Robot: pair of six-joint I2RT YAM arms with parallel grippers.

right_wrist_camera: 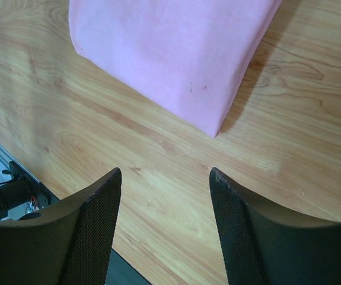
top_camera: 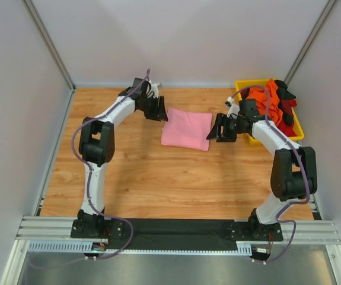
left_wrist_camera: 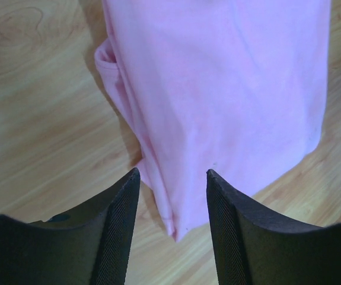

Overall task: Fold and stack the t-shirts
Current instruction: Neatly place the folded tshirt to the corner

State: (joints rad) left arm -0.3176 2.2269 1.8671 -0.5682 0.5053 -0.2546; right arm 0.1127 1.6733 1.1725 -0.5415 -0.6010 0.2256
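Observation:
A light pink t-shirt lies folded into a flat rectangle at the back middle of the wooden table. My left gripper stands open at its left corner; in the left wrist view that corner of the pink shirt pokes between the black fingertips without being pinched. My right gripper is open just off the shirt's right edge, and the right wrist view shows the pink shirt beyond the fingertips with bare wood between them. Orange, red and black t-shirts sit bunched in the bin.
A yellow plastic bin stands at the back right of the table, close behind my right arm. Grey walls close the table in at the back and on both sides. A black strip and metal rails run along the near edge.

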